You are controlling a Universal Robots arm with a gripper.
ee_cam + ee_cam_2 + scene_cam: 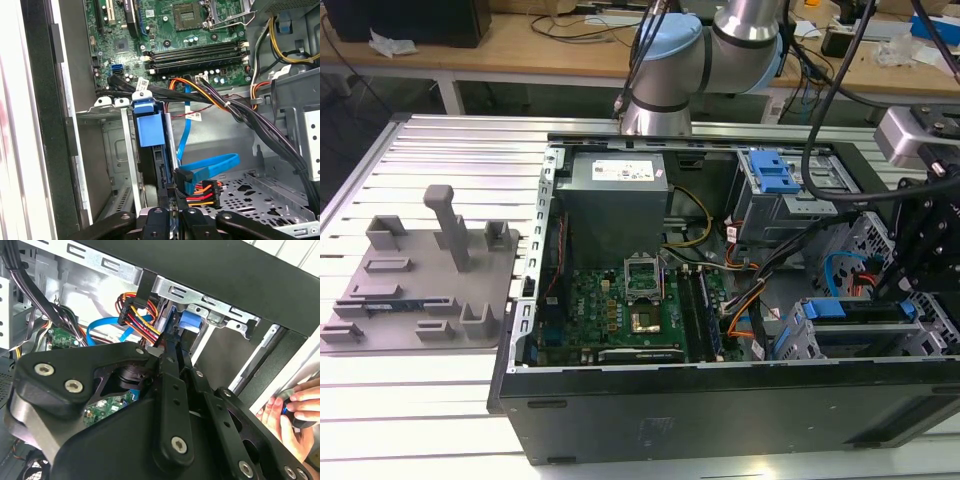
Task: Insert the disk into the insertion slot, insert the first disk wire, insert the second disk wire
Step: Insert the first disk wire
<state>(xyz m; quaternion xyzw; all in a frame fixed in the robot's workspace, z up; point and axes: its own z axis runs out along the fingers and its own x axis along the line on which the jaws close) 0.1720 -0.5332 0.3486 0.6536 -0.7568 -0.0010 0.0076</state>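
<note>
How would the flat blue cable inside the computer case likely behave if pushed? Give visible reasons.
The blue cable would probably bend rather than resist: it lies in a loose folded loop. It is likely light, being thin and flat. Pushed, it may spring back, since one end appears held at a black connector.

disk (149,127): mostly hidden inside insertion slot (112,150), blue carrier end visible | hand (292,412): cut off by edge | arm (740,40): likewise

Disk (149,124) sits edge-on inside the insertion slot (116,150); gripper (170,202) close at the disk's end; blue cable (206,167) and multicoloured wire plug (204,192) just beside the disk; motherboard (175,45) beyond its other end.
</note>
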